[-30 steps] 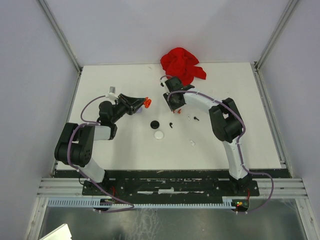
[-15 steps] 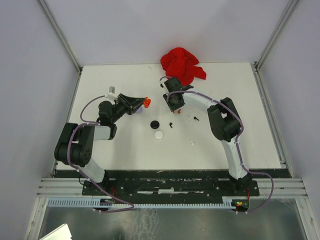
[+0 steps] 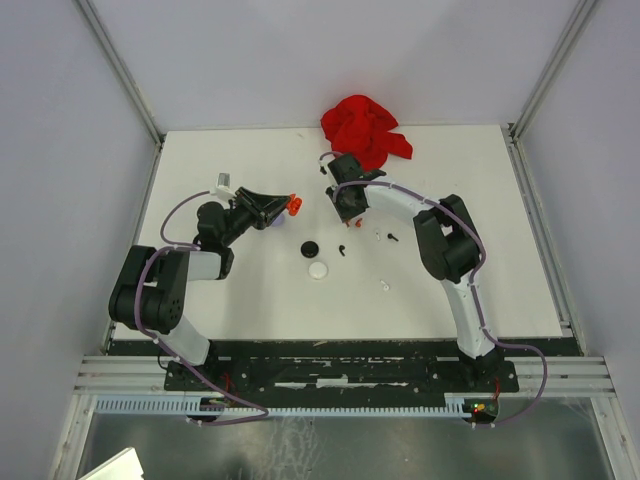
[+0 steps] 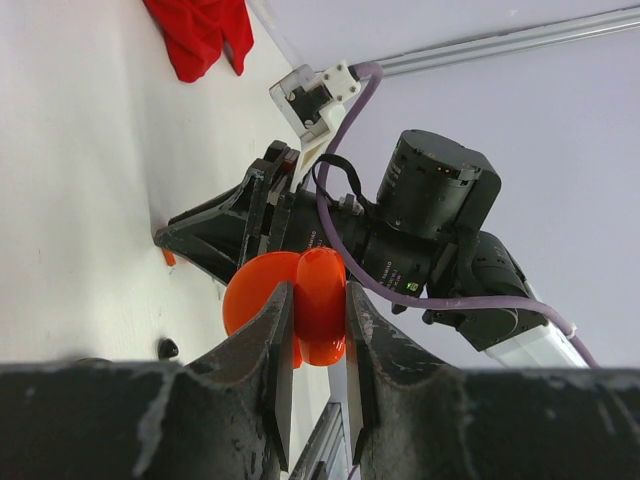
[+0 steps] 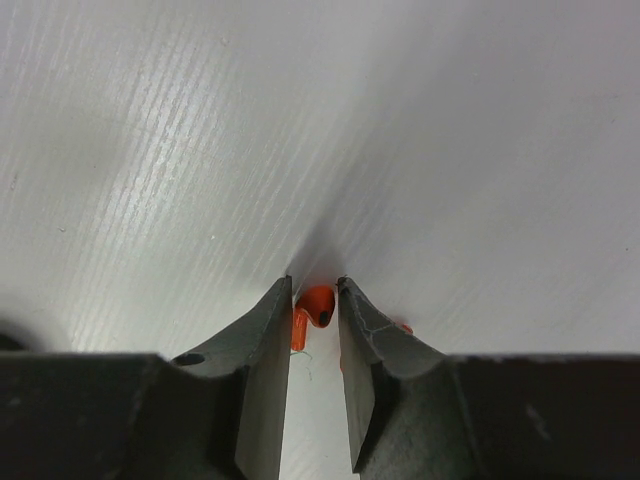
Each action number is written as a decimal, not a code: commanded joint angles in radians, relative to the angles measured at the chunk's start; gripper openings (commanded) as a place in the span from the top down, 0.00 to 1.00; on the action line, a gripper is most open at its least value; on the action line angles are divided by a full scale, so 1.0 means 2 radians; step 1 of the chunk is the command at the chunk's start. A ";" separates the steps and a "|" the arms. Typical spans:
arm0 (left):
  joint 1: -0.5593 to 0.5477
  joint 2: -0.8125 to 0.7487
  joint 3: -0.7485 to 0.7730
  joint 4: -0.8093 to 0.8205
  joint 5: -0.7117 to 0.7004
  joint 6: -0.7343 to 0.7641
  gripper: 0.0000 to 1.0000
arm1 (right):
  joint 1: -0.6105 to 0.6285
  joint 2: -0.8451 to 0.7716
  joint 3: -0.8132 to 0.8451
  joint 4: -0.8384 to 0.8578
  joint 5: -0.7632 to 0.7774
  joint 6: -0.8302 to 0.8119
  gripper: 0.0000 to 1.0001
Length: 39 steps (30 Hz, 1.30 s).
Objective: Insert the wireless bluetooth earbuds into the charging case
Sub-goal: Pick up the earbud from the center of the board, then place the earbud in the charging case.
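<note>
My left gripper (image 3: 288, 204) is shut on the open red charging case (image 3: 296, 204) and holds it above the table; the left wrist view shows the case (image 4: 322, 310) clamped between the fingers. My right gripper (image 3: 347, 214) points down at the table behind the centre. In the right wrist view its jaws (image 5: 315, 287) are closing round a small red earbud (image 5: 318, 304) lying on the table. A second red bit (image 5: 404, 327) peeks from behind the right finger. Black earbuds (image 3: 343, 249) (image 3: 393, 238) and white earbuds (image 3: 378, 237) (image 3: 384, 285) lie loose.
A black disc (image 3: 310, 247) and a white disc (image 3: 318, 269) lie mid-table. A crumpled red cloth (image 3: 365, 128) sits at the back edge, just behind the right gripper. Walls stand close on the left, right and back.
The right arm's elbow has shifted slightly left. Both grippers stay where they were.
</note>
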 commanded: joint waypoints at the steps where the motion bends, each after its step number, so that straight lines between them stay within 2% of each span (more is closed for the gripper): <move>1: 0.003 -0.004 0.000 0.030 0.003 -0.018 0.97 | 0.000 0.006 0.022 -0.004 0.002 0.005 0.68; 7: 0.003 -0.004 -0.002 0.030 0.001 -0.018 0.97 | 0.000 0.006 0.023 -0.006 0.002 0.006 0.73; 14: 0.003 -0.004 -0.001 0.031 0.002 -0.019 0.97 | 0.000 -0.003 0.022 -0.004 0.005 0.006 0.90; 23: 0.003 -0.005 -0.004 0.028 0.003 -0.018 0.97 | -0.001 -0.069 -0.027 0.070 -0.009 0.001 0.97; 27: 0.003 -0.005 -0.004 0.027 0.004 -0.023 0.97 | -0.001 -0.133 -0.084 0.146 -0.035 0.003 0.99; 30: 0.003 -0.004 -0.003 0.027 0.009 -0.035 0.97 | -0.001 -0.180 -0.139 0.237 -0.061 0.004 0.99; 34: 0.003 -0.002 -0.001 0.025 0.013 -0.053 0.97 | -0.001 -0.244 -0.243 0.387 -0.109 0.017 0.99; 39: 0.002 -0.001 0.001 0.024 0.019 -0.075 0.97 | -0.002 -0.278 -0.335 0.581 -0.169 0.050 0.99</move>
